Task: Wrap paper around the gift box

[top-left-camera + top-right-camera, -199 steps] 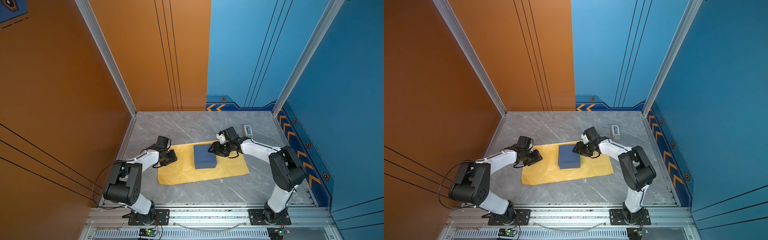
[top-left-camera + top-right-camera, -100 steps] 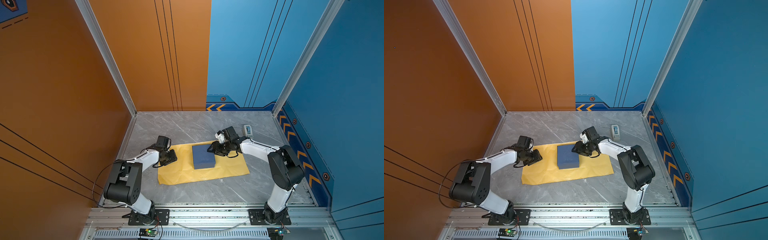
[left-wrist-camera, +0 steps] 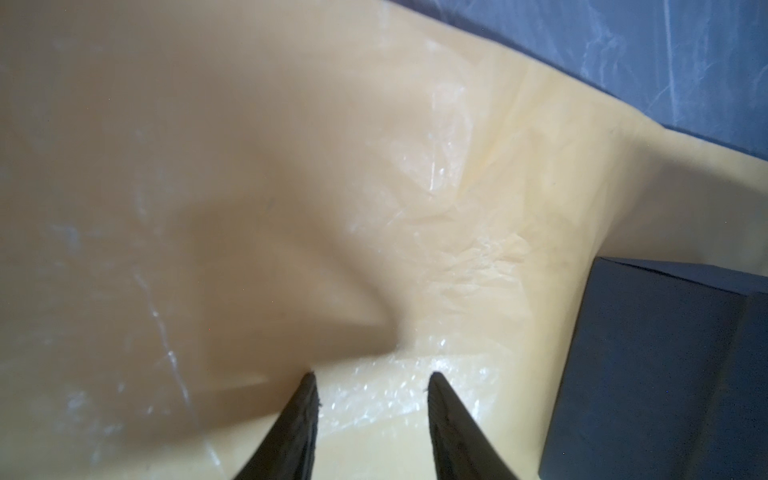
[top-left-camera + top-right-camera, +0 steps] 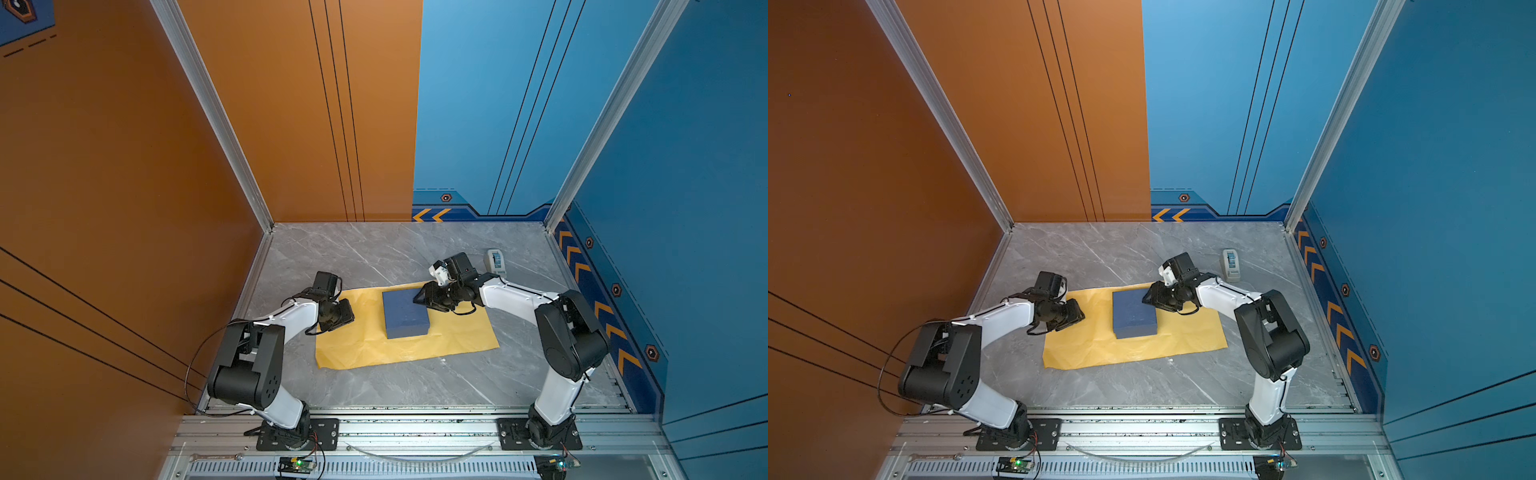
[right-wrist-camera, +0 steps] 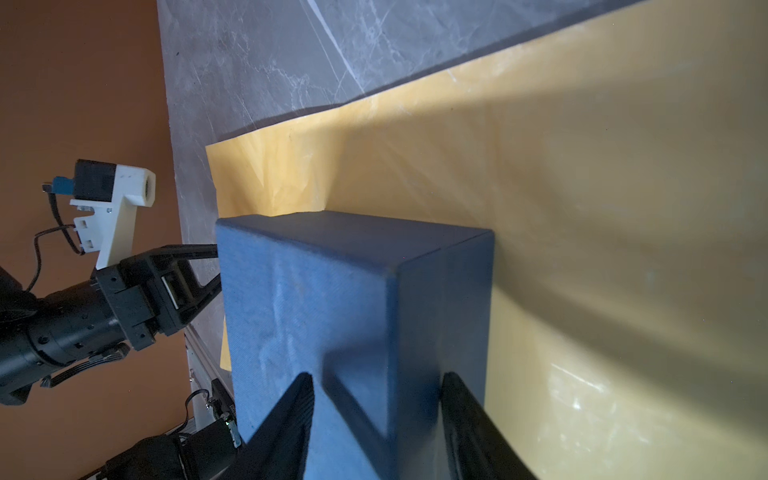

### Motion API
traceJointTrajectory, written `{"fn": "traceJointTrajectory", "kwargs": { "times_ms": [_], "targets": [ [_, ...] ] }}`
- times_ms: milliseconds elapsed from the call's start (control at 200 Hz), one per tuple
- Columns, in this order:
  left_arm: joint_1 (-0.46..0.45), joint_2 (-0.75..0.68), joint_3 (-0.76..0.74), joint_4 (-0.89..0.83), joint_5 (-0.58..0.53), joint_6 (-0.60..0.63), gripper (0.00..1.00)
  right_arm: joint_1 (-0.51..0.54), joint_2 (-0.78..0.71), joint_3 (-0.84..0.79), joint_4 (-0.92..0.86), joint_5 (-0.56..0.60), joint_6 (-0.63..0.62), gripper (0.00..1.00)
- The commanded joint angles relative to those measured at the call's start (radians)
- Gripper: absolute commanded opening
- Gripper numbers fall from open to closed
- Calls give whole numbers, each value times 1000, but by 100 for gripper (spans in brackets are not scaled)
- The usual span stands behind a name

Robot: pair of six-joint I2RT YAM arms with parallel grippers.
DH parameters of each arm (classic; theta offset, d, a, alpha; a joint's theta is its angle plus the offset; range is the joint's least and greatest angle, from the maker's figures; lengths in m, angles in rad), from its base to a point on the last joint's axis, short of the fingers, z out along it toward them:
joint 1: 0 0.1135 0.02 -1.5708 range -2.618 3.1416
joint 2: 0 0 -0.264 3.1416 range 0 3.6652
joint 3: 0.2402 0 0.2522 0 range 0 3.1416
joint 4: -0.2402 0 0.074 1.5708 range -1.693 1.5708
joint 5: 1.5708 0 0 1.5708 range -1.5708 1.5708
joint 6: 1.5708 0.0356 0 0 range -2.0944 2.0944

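Note:
The navy gift box lies flat on the pale yellow paper, which is spread on the marble floor. My right gripper stands open at the box's far right corner. One finger is over the box top and the other is beside its side wall. My left gripper is open and low over the paper's left part, with only paper under its jaws. It stands a short way left of the box.
A small white-grey tape dispenser stands on the floor behind the right arm. Orange and blue walls close in the sides and back, and an aluminium rail with both arm bases runs along the front.
My right gripper has moved a little to the left with its jaws narrowing, and the box has slid slightly left on the paper. The left arm has stayed still.

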Motion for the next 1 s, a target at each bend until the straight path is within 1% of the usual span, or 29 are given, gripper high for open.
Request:
{"fn": "traceJointTrajectory", "kwargs": {
  "times_ms": [0, 150, 205, 265, 305, 446, 546, 636, 756, 886, 996],
  "targets": [
    [6, 22, 3, -34, -47, 25, 45, 8, 17, 15, 12, -25, -26, 52],
    [7, 21, 1, -37, -52, 28, 45, 9, 14, 10, 12, -21, -28, 53],
    [7, 23, 3, -36, -56, 29, 45, 6, 10, 10, 13, -17, -28, 58],
    [7, 30, 10, -38, -58, 33, 45, -2, -9, 2, 17, -3, -20, 66],
    [9, 36, 15, -38, -60, 36, 46, -17, -31, -19, 36, 6, -4, 69],
    [14, 75, 52, -42, -62, 50, 46, -85, -119, -110, 56, 53, 42, 71],
    [17, 110, 79, -42, -64, 60, 46, -149, -173, -187, 54, 69, 58, 71],
    [22, 143, 106, -41, -65, 71, 46, -222, -225, -231, 19, 72, 37, 72],
    [29, 184, 142, -40, -59, 77, 46, -342, -280, -255, -77, 76, -15, 72],
    [28, 199, 162, -39, -54, 75, 46, -478, -293, -257, -210, 88, -72, 72],
    [27, 198, 163, -40, -53, 74, 46, -528, -280, -258, -310, 117, -109, 72]
  ]
}}
